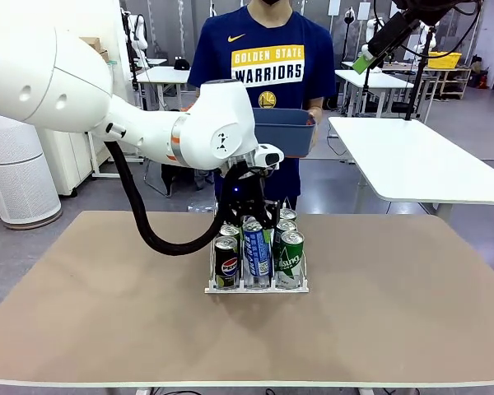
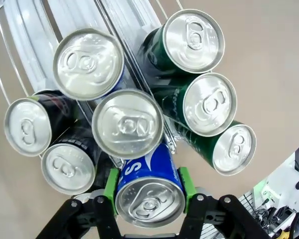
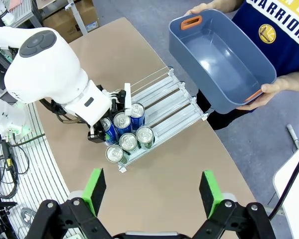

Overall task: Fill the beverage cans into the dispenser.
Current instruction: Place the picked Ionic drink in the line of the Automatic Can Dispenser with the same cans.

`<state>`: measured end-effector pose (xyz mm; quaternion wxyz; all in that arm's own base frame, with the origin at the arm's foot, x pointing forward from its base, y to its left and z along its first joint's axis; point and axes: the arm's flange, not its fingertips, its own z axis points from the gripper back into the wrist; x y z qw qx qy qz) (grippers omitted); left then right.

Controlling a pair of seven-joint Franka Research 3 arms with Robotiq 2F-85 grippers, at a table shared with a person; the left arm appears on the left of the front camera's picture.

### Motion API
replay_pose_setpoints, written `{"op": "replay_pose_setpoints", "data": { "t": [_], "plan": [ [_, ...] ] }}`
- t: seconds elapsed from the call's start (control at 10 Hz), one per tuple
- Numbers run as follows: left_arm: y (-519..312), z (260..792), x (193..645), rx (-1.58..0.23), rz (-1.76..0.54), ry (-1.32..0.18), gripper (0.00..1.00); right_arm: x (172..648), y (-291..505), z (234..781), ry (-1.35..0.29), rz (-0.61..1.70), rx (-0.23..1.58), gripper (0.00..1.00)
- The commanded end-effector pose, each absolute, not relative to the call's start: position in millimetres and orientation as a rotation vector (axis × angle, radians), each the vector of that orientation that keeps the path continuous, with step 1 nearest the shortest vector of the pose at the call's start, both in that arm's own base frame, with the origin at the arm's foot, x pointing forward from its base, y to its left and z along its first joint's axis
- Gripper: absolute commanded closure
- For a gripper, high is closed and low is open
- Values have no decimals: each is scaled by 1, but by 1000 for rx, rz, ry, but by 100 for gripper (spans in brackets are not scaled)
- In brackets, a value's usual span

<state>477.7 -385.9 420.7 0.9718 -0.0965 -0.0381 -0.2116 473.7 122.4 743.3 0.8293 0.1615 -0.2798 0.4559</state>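
Observation:
The dispenser [image 1: 255, 288] stands mid-table with black, blue and green beverage cans upright in its three lanes. My left gripper [image 2: 149, 194] is shut on a blue can [image 2: 149, 201], its green pads [image 2: 111, 185] pressed to both sides. That can stands upright at the end of the middle lane, in front of two more blue cans [image 2: 127, 124]. Black cans [image 2: 27, 127] fill one side lane and green cans [image 2: 209, 104] the other. In the front view the left gripper [image 1: 245, 210] is down over the rack's near part. My right gripper [image 3: 153, 191] hangs open high above the table, holding nothing.
A person at the far side holds a blue-grey tub [image 3: 219, 55] with orange handles in both hands; nothing lies in it. The far half of the dispenser's lanes [image 3: 174, 99] is bare. A white table [image 1: 420, 164] stands behind on the right.

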Motion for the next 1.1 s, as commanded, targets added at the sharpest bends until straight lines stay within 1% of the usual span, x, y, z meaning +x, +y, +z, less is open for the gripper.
{"op": "replay_pose_setpoints", "data": {
  "t": [0.0, 0.1, 0.2, 0.5, 0.6, 0.7, 0.9, 1.0],
  "plan": [
    [-390, 423, 487, -174, -471, -61, 42, 473, 121, 742, -604, 977, 352, 0],
    [-390, 424, 481, -209, -557, 4, 42, 473, 121, 742, -604, 977, 352, 0],
    [-390, 418, 479, -193, -437, -58, 42, 473, 121, 742, -604, 977, 352, 0],
    [-390, 418, 479, -193, -437, -58, 42, 473, 121, 742, -604, 977, 352, 0],
    [-391, 416, 481, -189, -461, -36, 42, 473, 121, 742, -604, 977, 352, 0],
    [-392, 411, 482, -146, -456, -5, 42, 473, 121, 742, -604, 977, 352, 0],
    [-394, 408, 484, -132, -451, 18, 42, 473, 121, 742, -604, 977, 352, 0],
    [-393, 411, 484, -129, -450, 26, 23, 473, 121, 742, -604, 977, 352, 0]
  ]
}}
